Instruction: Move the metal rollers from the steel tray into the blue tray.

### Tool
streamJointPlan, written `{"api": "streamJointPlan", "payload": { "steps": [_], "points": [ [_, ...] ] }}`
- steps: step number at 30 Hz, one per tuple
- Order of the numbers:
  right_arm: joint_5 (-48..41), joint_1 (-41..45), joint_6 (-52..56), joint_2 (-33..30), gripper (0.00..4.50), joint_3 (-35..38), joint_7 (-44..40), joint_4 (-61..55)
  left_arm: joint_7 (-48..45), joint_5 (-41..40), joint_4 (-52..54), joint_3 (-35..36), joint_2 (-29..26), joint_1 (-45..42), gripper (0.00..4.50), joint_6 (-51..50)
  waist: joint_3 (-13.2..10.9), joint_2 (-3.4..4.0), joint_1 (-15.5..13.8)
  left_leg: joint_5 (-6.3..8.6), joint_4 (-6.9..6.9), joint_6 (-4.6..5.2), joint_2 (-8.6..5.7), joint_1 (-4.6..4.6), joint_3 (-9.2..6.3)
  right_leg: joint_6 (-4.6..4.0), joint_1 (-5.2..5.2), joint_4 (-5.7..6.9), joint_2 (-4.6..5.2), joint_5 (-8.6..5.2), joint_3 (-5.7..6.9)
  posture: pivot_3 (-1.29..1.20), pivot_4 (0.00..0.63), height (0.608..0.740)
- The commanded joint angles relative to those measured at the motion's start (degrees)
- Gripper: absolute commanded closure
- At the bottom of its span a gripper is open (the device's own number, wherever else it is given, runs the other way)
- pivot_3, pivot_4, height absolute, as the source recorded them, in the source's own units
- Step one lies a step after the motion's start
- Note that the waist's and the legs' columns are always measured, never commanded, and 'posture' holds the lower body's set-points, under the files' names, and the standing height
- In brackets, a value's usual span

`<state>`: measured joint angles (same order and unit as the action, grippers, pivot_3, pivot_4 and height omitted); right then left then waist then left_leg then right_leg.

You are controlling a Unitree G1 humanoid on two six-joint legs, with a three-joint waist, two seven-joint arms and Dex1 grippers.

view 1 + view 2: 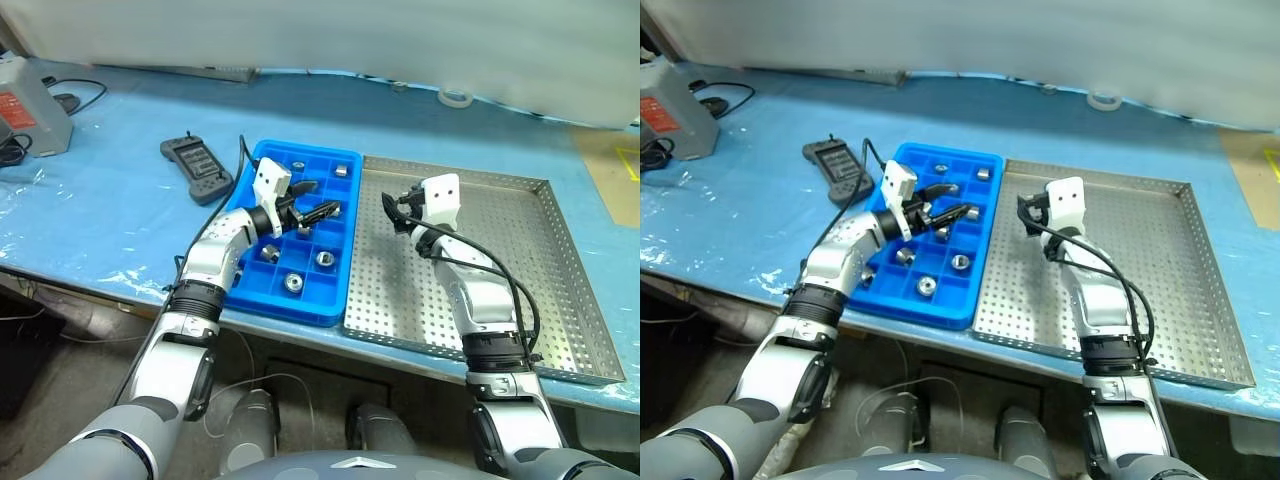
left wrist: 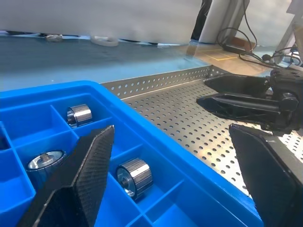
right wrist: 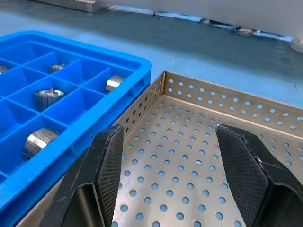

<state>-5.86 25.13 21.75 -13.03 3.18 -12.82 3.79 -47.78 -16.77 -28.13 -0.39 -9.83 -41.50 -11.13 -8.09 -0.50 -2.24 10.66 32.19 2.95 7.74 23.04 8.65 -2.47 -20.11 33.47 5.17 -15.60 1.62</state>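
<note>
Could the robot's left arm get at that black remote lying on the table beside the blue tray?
Probably yes: the black remote lies in the open, nothing on it, and the left end effector, open and empty, hovers over the blue tray next to it.

grey box (image 1: 30, 105) cut off at edge, handheld device (image 1: 197, 168) markings unreadable

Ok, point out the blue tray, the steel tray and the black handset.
blue tray (image 1: 292, 303), left eye view, near rim.
steel tray (image 1: 520, 260), left eye view, bare perforated floor.
black handset (image 1: 197, 168), left eye view, middle of body.

Both arms forward — left gripper (image 1: 318, 200) and right gripper (image 3: 182, 163) agape.
</note>
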Motion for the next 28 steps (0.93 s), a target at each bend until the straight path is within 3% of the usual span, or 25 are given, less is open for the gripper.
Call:
{"api": "streamJointPlan", "payload": {
  "steps": [1, 28],
  "points": [
    [0.4, 2.7, -1.9, -0.3, 1.3, -0.9, -1.1, -0.1, 0.1, -0.3, 3.6, 0.4, -0.5, 1.0, 0.43, 1.2, 0.0, 0.01, 0.0, 0.0, 0.0, 0.0, 0.0, 0.01, 0.0, 0.0, -0.01, 0.0, 0.0, 0.0, 0.0, -0.03, 0.15, 0.74],
    [1.1, 2.0, -4.5, 1.1, 1.3, -0.9, 1.6, 2.2, -0.5, -0.4, 4.5, -0.3, -0.7, 0.1, 0.43, -0.5, 0.0, 0.01, -0.1, 0.01, 0.02, 0.01, -0.01, 0.04, -0.01, 0.0, -0.01, 0.0, 0.01, 0.0, 0.01, -0.06, 0.15, 0.74]
  ]
}}
